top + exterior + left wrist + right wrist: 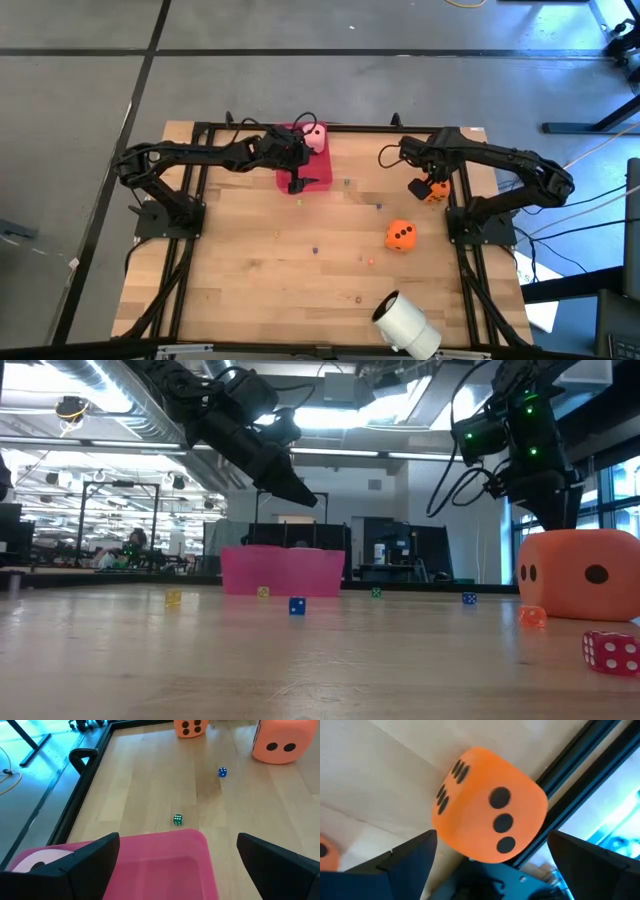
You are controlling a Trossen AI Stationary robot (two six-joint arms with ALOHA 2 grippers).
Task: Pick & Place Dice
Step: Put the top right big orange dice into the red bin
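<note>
The left tool (297,186) is hovering over the red tray (318,172) at the far middle of the table (250,270), its fingers (85,862) spread wide with nothing between them. The pale pink die (315,138) is sitting in the tray's far part, behind the left tool rather than between its fingers; in the left wrist view only a pale rounded edge (37,860) of it is showing beside one finger. A small red die is showing clearly in the low view. The right tool (423,187) is reaching down at the table's right side, well to the right of the tray, with one orange die (436,191) touching or just beside its tip; in the right wrist view that die (490,820) is lying between the spread fingers (405,857), which are apart from its sides, so the tool is released. A cube has no long axis; this one is sitting tilted to the fingers' line, with a three-pip face turned toward the camera. The second orange die (401,236) is resting on the table nearer the front than the tray and to its right, near the right tool but apart from it. Small coloured dice (177,819) are lying scattered on the table, and a white roll (407,324) is lying at the front edge.
</note>
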